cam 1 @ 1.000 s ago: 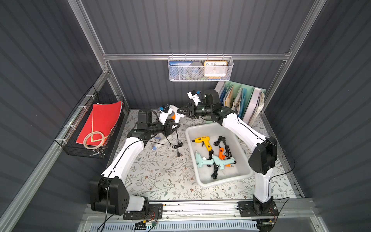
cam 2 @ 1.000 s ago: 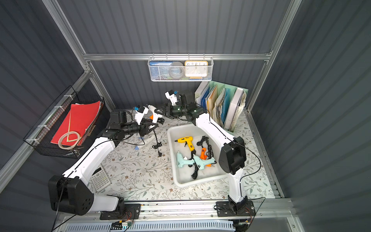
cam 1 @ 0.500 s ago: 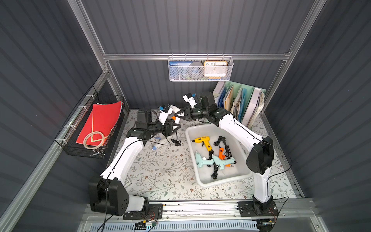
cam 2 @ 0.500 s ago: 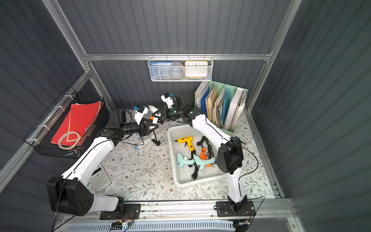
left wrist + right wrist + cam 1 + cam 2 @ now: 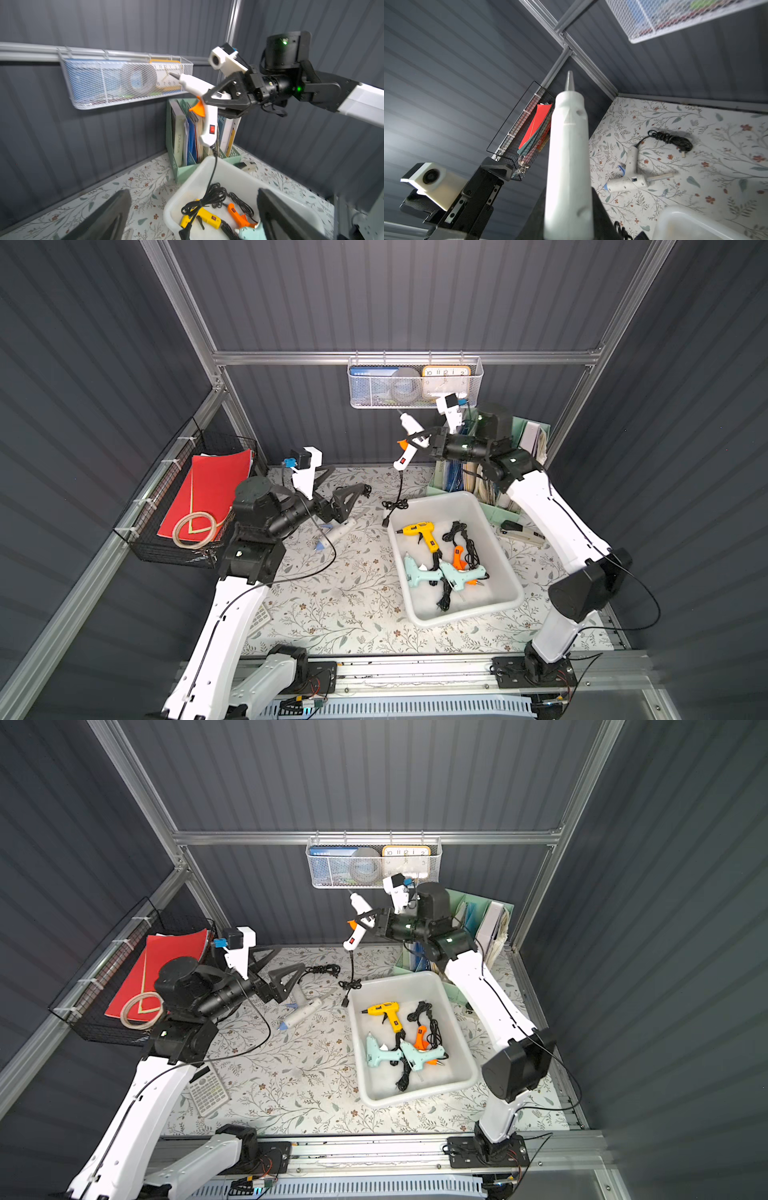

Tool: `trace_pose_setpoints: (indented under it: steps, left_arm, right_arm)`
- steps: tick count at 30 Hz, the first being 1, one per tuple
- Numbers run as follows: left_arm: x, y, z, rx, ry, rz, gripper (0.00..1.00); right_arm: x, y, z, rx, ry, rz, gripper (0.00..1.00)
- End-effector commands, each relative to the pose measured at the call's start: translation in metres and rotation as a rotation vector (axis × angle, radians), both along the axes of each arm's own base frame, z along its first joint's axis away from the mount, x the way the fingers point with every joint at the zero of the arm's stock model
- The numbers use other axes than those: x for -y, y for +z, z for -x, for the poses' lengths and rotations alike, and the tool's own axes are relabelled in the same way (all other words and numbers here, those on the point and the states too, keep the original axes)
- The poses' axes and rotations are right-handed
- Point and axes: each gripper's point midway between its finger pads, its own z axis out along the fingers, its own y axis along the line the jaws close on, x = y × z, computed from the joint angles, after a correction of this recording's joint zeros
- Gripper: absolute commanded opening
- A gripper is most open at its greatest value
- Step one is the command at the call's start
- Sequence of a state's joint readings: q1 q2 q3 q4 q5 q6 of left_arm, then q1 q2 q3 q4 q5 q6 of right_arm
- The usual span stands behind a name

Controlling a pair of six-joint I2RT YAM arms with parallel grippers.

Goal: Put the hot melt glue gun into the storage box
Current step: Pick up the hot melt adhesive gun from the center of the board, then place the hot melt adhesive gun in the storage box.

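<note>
Six glue guns, you count in both top views: four in the storage box (image 5: 432, 502) (one yellow, one orange, two teal), one loose gun (image 5: 338, 531) on the worktop (image 5: 353, 614) at its 9 o'clock, and one white hot melt glue gun (image 5: 409, 439) aloft at its 12, clamped in the right pincer (image 5: 426, 443). Left pincer (image 5: 347, 477) is spread wide, empty.

Left wrist: the grip sits on the barrel above the orange trigger. Likely light, rigid, slick shell. The cord dangles near the rim, so mind snags.

Right wrist: nozzle points away. Mid-barrel looks your best hold.
</note>
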State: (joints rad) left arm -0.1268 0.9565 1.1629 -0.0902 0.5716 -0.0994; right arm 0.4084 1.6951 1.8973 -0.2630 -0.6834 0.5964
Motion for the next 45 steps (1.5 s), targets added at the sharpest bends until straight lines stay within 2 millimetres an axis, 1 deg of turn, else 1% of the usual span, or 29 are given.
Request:
trace_pose_setpoints:
  steps: [1,4,6,9,12,14,16,17,20,25,33,36,39,41,45]
  left_arm:
    - [-0.030,0.001,-0.012,-0.045,0.204,0.123,1.00]
    - [-0.057,0.000,-0.014,-0.069,0.363,0.176,1.00]
    - [-0.070,-0.005,-0.016,-0.107,0.441,0.201,1.00]
    - [-0.084,-0.010,-0.020,-0.144,0.526,0.218,1.00]
    - [-0.094,-0.019,-0.025,-0.196,0.596,0.246,1.00]
    - [-0.102,-0.027,-0.029,-0.236,0.647,0.265,1.00]
    - [-0.108,-0.033,-0.031,-0.270,0.692,0.287,1.00]
    - [-0.110,-0.037,-0.032,-0.285,0.704,0.296,1.00]
    - [-0.111,-0.046,-0.036,-0.319,0.714,0.317,1.00]
    - [-0.113,-0.058,-0.040,-0.350,0.741,0.319,1.00]
    - [-0.117,-0.071,-0.046,-0.390,0.776,0.291,1.00]
    - [-0.116,-0.081,-0.052,-0.430,0.785,0.258,1.00]
    - [-0.117,-0.098,-0.060,-0.516,0.812,0.207,1.00]
    - [-0.118,-0.113,-0.068,-0.581,0.837,0.167,1.00]
    - [-0.118,-0.148,-0.081,-0.728,0.853,0.096,1.00]
  right_arm:
    - [0.021,0.025,0.020,0.106,-0.062,0.016,0.00]
    - [0.047,0.036,0.031,0.155,-0.154,0.037,0.00]
    - [0.063,0.041,0.038,0.183,-0.215,0.052,0.00]
    - [0.082,0.037,0.046,0.192,-0.298,0.086,0.00]
    - [0.093,0.017,0.045,0.155,-0.362,0.121,0.00]
    - [0.101,-0.004,0.042,0.108,-0.410,0.153,0.00]
    - [0.105,-0.026,0.040,0.064,-0.435,0.171,0.00]
    - [0.106,-0.038,0.040,0.041,-0.440,0.177,0.00]
    - [0.106,-0.065,0.040,-0.020,-0.443,0.175,0.00]
    - [0.102,-0.102,0.040,-0.101,-0.443,0.164,0.00]
    - [0.084,-0.147,0.030,-0.191,-0.427,0.141,0.00]
    - [0.079,-0.162,0.025,-0.223,-0.428,0.137,0.00]
    - [0.082,-0.178,0.015,-0.251,-0.469,0.144,0.00]
    - [0.079,-0.192,0.011,-0.282,-0.458,0.154,0.00]
    - [0.077,-0.231,0.006,-0.369,-0.459,0.238,0.00]
